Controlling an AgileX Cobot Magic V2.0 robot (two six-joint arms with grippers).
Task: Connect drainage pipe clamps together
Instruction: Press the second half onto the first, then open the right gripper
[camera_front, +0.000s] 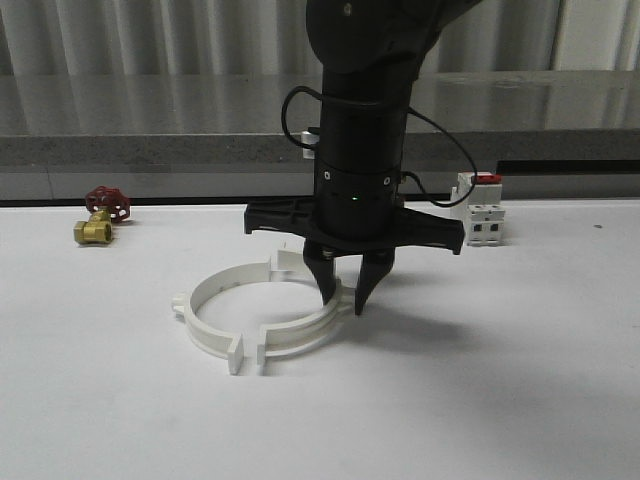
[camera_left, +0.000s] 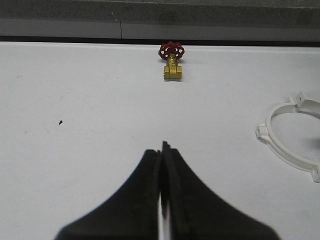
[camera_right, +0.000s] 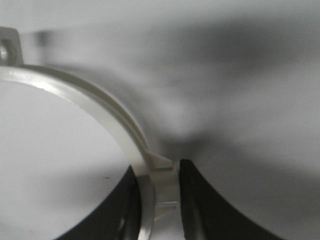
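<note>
White tabletop (camera_front: 520, 380) is the biggest thing, bare over most of its near side and far L; back edge meets a grey ledge (camera_front: 150, 150) w/ pale curtains behind.

Landmark = the clamp ring. Black right arm (camera_front: 362, 120) comes down from above, over the ring's right side. Right gripper (camera_front: 343, 290) has its two fingers straddling the band of the right clamp half (camera_front: 300, 335), one inside the ring, one outside. Right wrist view: the white band runs between the black fingers (camera_right: 200, 210), closed on it or v. nearly; contact on the outer side can't be confirmed, slight blur.

Drainage pipe clamps lie flat near table centre, forming a near-complete ring. Left clamp half (camera_front: 200, 300) and right half face each other; at the near side their end tabs (camera_front: 248, 355) stand just apart, narrow gap between. Far-side joint is partly hidden behind the gripper, can't tell if touching. Open room all round the ring's near and left edges.

White breaker w/ red top (camera_front: 480, 210) sits beyond and right of the ring, well apart, near the back edge. Brass valve w/ red handwheel (camera_front: 100, 218) sits beyond and left of the ring, well apart.

Left gripper (camera_left: 161, 165), seen in left wrist view: jaws pressed together, nothing between, over bare table left of the ring.
</note>
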